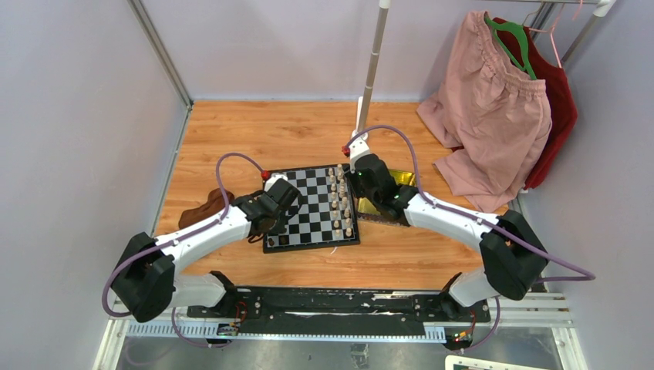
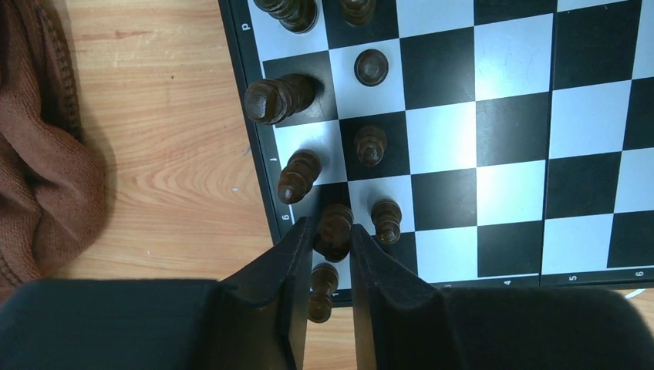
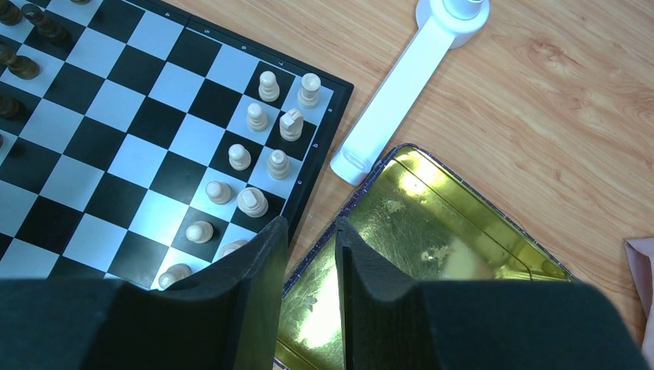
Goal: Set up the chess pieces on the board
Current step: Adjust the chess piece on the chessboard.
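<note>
The board [image 1: 308, 223] lies flat in the middle of the table [image 1: 254, 131], between my two arms. Dark pieces [image 2: 278, 99] stand in two rows along its left edge, and cream pieces [image 3: 252, 202] stand in two rows along its right edge.

My left gripper [image 2: 332, 228] is low over the board's left edge, close to the near left corner. One dark piece [image 2: 335, 231] stands upright exactly between its fingers. The gap is narrow, and both fingers [image 2: 297, 254] press against the sides of that piece, so I read it as gripped. A second dark piece shows lower in the same gap, at the board's rim; I cannot tell whether it stands or lies there. A brown cloth [image 2: 38, 154] lies on the table, off the board's left edge.

My right gripper [image 3: 311, 225] hangs above the board's right edge, over the line where the board meets the gold tray [image 3: 432, 223] just beside it. Its fingers are apart with a clear gap and hold nothing. The nearest cream pieces are just left of its left finger. A white pole foot [image 3: 401, 85] rests on the table by the tray's far corner.
</note>
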Tool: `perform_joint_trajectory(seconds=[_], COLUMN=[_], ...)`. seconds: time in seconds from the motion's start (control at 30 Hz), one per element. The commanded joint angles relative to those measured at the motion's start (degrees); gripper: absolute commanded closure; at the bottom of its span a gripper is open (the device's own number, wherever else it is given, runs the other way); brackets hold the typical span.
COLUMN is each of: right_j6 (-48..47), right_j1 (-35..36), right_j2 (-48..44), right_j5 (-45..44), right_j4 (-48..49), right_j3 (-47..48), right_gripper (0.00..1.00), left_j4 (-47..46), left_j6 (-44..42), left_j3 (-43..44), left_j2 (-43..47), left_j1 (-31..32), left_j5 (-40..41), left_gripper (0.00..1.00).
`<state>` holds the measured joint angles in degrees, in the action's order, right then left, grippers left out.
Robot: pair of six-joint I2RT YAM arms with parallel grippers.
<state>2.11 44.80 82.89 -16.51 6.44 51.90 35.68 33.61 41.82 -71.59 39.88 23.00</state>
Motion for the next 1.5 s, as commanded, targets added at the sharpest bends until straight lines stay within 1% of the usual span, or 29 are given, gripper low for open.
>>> perform_joint_trajectory(seconds=[0.0,0.67,1.47], right_j6=[0.0,0.3,-0.1], right_j1=[-0.8,-0.8,-0.8], right_j2=[0.6,1.6,2.9], right_j5=[-0.4,0.3,0.7], right_j4=[0.9,0.7,0.5], right_j3=[0.4,1.3,2.7], right_gripper=[0.66,0.66,0.66], left_j4=[-1.4,0.9,0.4], left_j6=[0.2,0.2,-0.9], left_j3=[-0.8,-1.7,-1.9], left_j2=[-0.2,2.9,2.7], left_j1=[-0.6,-0.9,-2.0], left_j5=[-0.1,1.3,2.8], left_gripper=[0.75,0.78,0.77])
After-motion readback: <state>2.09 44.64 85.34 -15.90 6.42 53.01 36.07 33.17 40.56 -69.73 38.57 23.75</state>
